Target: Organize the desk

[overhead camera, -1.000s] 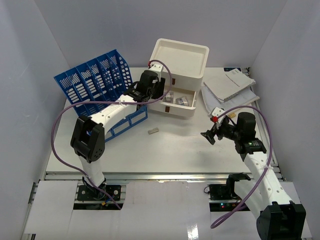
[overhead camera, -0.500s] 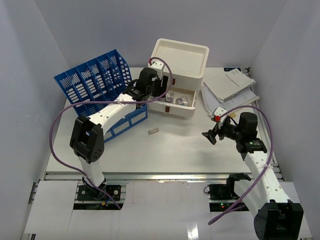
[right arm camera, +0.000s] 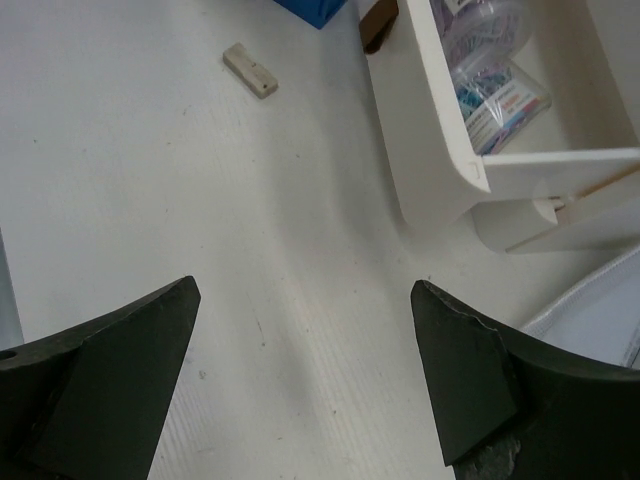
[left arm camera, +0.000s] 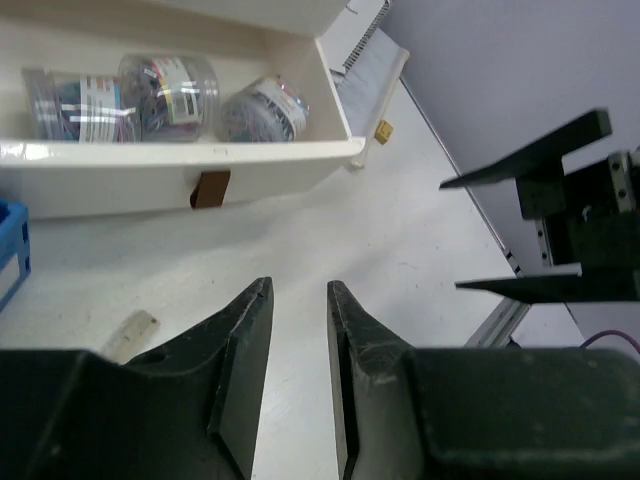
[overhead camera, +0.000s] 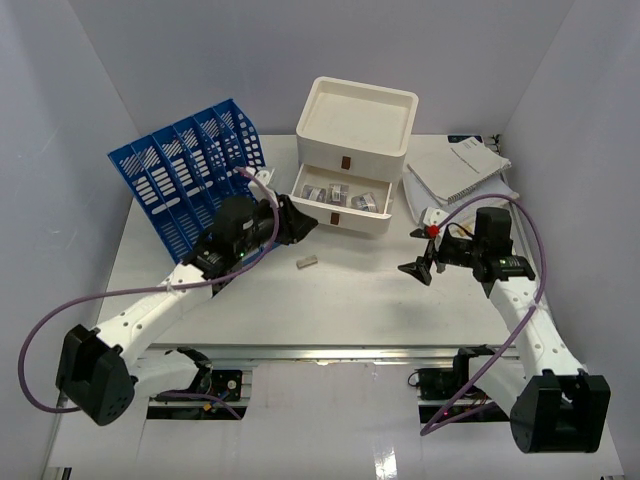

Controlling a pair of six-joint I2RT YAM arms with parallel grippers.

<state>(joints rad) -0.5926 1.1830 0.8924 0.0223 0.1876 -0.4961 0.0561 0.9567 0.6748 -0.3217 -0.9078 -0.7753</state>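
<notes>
While both arms reach out over the white surface (overhead camera: 350,300), the left jaws stand a narrow gap apart with nothing between them, at 9 o'clock of the open drawer (overhead camera: 343,205) in the cream drawer box (overhead camera: 358,125). The right jaws gape wide and empty at 3 o'clock of the surface's middle. The surface lies beneath both pairs. A small pale block (overhead camera: 307,262) rests on it between them, nearer the left jaws.
</notes>
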